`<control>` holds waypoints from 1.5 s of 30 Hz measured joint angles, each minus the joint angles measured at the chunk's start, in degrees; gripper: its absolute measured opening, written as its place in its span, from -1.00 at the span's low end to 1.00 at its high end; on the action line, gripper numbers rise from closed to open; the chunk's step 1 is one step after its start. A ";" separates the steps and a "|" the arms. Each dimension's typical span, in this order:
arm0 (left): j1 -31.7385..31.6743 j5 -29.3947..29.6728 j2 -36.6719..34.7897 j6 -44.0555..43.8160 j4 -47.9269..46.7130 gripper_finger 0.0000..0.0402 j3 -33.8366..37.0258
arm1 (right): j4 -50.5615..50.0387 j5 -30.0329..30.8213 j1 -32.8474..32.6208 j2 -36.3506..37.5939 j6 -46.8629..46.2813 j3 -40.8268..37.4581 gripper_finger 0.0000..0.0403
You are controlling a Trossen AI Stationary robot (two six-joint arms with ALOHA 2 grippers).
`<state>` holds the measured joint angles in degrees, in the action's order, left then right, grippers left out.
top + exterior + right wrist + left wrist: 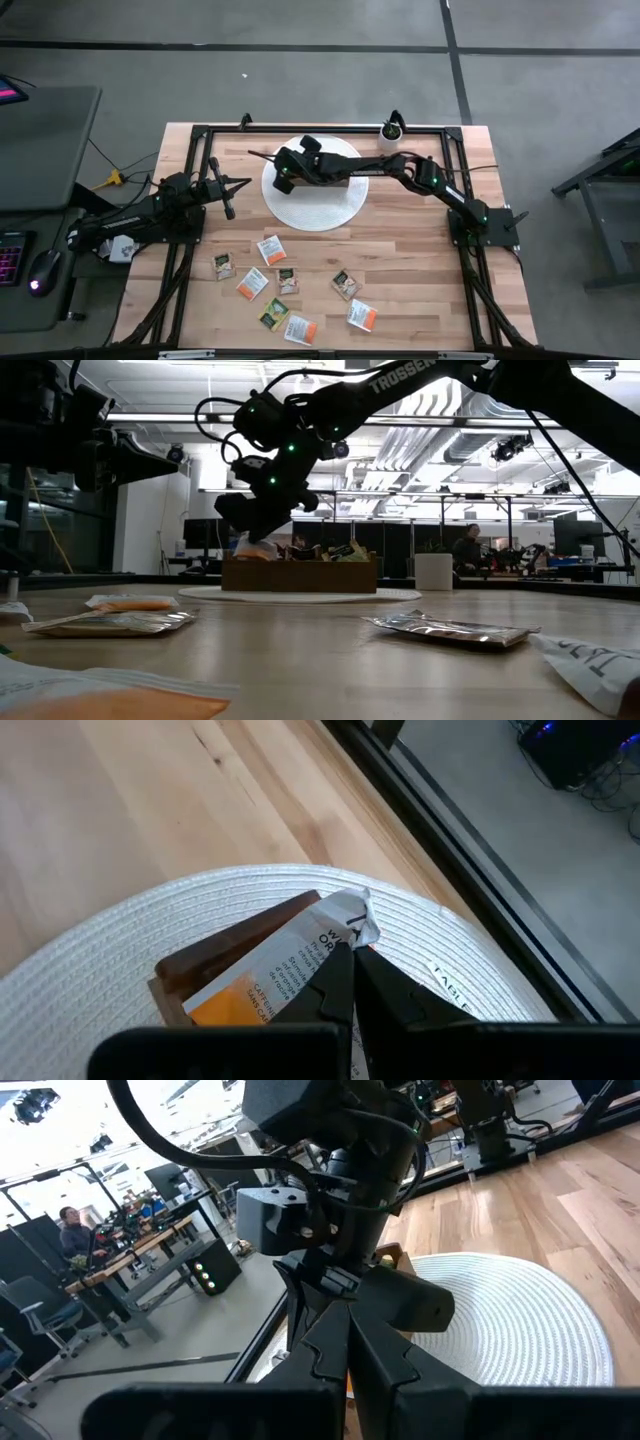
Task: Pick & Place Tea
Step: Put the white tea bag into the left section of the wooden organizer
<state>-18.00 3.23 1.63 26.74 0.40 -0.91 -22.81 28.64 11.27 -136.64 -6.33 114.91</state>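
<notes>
My right gripper (284, 178) reaches across the white round mat (318, 212) and is shut on a white-orange tea sachet (262, 988). It hovers over the left end of the brown wooden box (300, 573), which stands on the mat. Several more sachets lie flat on the table's near half, among them a white-orange one (270, 248) and a green-yellow one (273, 315). My left gripper (229, 203) waits left of the mat, fingers shut on nothing. My right gripper pinches the white-orange sachet between its two fingers (338, 982) at the crumpled top edge (352, 923). It comes from above, slanting down. The sachet hangs below the fingers over the box's end (228, 946); whether its lower edge touches the box I cannot tell.
A small white pot with a plant (392, 133) stands at the far edge, right of the mat. A black frame (190, 160) runs around the tabletop. The sachets sit scattered between the mat and the near edge, with bare wood (420, 260) to their right.
</notes>
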 joint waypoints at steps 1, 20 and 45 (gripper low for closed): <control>0.01 0.00 0.00 -0.01 0.00 -1.00 -0.01 | 0.20 0.10 -0.02 0.00 0.38 0.00 -1.00; 0.02 0.01 0.00 -0.02 0.00 -1.00 0.00 | 1.62 1.70 -0.31 0.00 2.34 0.00 -0.41; 0.02 0.01 0.00 -0.02 0.00 -1.00 0.00 | -30.31 -33.26 -9.88 12.94 10.53 0.00 -0.28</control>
<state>-17.98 3.24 1.63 26.72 0.40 -0.91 -53.12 -4.62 1.39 -123.70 4.20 114.91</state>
